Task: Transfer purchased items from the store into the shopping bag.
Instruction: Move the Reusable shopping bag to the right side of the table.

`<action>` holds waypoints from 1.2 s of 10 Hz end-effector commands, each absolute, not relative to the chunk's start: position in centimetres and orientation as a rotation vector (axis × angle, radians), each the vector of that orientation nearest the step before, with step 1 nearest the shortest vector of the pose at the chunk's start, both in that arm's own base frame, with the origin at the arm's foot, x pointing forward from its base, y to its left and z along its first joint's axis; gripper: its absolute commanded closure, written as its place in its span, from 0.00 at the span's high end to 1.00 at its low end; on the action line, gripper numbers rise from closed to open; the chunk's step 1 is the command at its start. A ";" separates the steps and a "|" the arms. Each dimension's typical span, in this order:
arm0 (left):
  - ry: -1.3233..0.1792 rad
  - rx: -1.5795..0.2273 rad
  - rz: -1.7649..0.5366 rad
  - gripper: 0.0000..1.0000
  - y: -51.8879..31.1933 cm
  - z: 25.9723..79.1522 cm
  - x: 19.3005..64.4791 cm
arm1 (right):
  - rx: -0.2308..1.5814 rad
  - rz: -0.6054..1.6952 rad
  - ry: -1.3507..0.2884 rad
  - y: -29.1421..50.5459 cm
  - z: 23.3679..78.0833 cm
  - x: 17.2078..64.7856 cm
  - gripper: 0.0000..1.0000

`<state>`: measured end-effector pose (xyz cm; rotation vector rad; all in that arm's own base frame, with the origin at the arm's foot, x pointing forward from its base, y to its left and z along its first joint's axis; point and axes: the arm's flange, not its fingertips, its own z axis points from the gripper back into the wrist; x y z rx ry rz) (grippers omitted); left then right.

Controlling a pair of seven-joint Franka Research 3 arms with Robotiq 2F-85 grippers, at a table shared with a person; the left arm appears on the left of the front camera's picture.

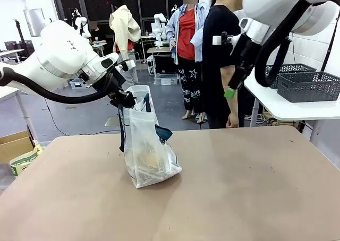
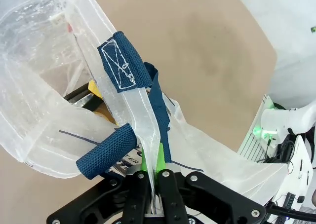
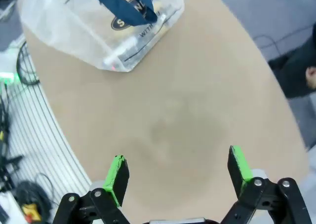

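1. The shopping bag [image 1: 149, 145] is a crinkly, see-through plastic tote standing on the far-left part of the tan table [image 1: 255, 188], its lower corners splayed out against the surface.
2. Its navy strap handles [image 2: 123, 68] are coarse woven webbing with white cross-stitching where they meet the plastic; in my left wrist view one strap end curls into a tube.
3. My left gripper [image 2: 150, 177] is clamped on the bag's upper edge, green pads pressed together with clear film and a strap running between them, holding the mouth up.
4. Through the wall I see a yellowish rounded lump [image 1: 147, 157] low inside; from the left wrist a tan flat packet [image 2: 106, 113] shows within the opening. I can't make out finer detail through the creases.
5. From the right wrist the bag [image 3: 106, 26] lies at the top edge, its dark round logo [image 3: 121, 22] with white lettering facing up.
6. My right gripper [image 3: 178, 170] hangs above bare tabletop with its jaws spread wide and nothing between the green pads [image 3: 118, 177].
7. The table is matte and smooth, with rounded corners; its right half and near side lie unobstructed.
8. A person [image 1: 223, 66] in black stands at the far edge, beside a white side table carrying dark lattice baskets [image 1: 308, 86].
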<state>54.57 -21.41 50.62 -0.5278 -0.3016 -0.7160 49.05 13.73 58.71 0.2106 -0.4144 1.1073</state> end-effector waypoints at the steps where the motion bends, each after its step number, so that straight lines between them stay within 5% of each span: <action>1: -0.301 -0.585 -0.757 0.00 -20.8 51.2 54.9 | 0.304 1.275 -0.507 12.0 58.7 50.1 1.00; 4: -0.296 -0.624 -0.790 0.00 -20.9 50.8 55.1 | 0.355 1.348 -0.676 9.6 60.0 51.8 1.00; 12: -0.294 -0.583 -0.765 0.00 -21.3 50.3 54.7 | 0.362 1.288 -0.669 9.7 59.4 52.5 1.00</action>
